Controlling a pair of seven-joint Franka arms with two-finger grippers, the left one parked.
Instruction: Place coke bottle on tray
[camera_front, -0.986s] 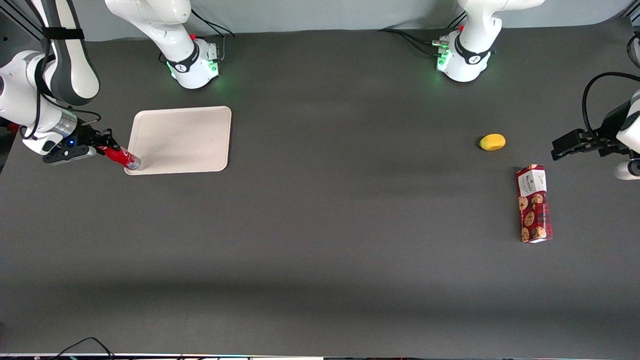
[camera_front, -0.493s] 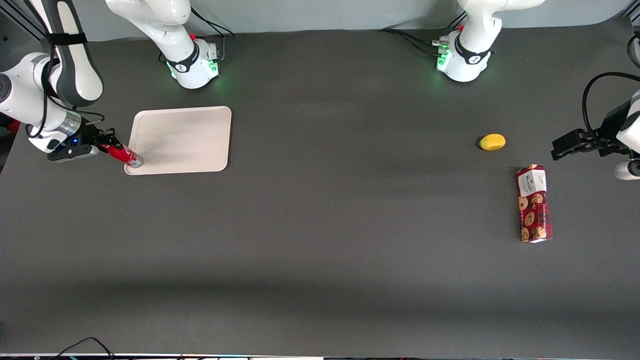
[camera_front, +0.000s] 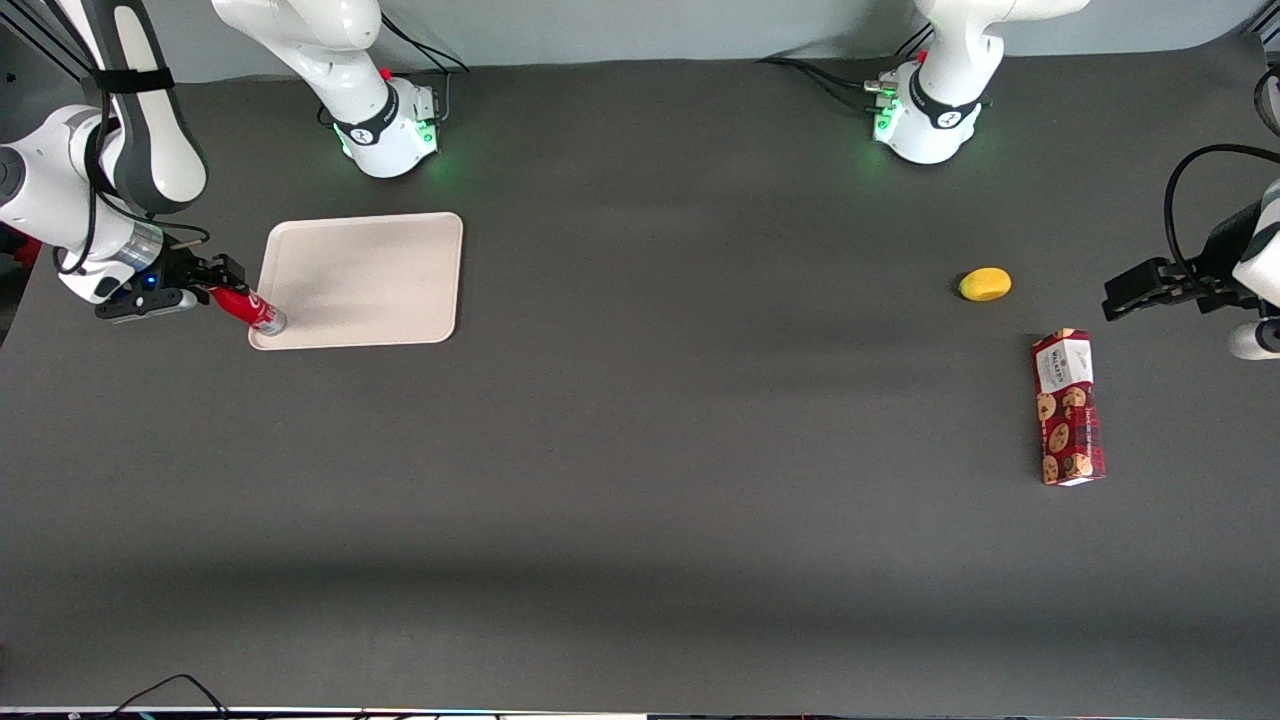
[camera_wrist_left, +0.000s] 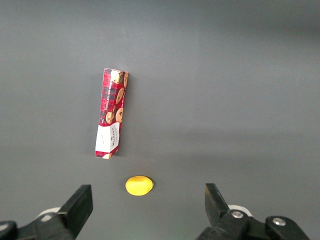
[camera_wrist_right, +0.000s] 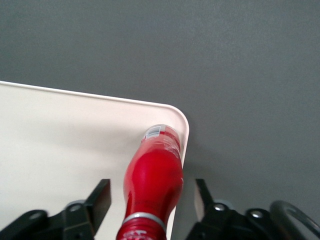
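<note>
Compared with one second earlier, the coke bottle (camera_front: 247, 308) and the end effector (camera_front: 212, 291) are seen in almost the same place by the front camera, at the working arm's end of the desk (camera_front: 640, 450). In the right wrist view the end effector's fingers (camera_wrist_right: 100, 198) are spread on either side of the bottle's neck without touching it. The bottle's base is set on the corner of the tray (camera_front: 370, 270), just inside the rim.

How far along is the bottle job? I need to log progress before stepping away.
Done: the coke bottle stands on a corner of the tray, close to the rim. In hand: the gripper, at the tray's edge toward the working arm's end of the table, has its fingers open on either side of the bottle's neck. Left: pulling clear without tipping the bottle.
</note>
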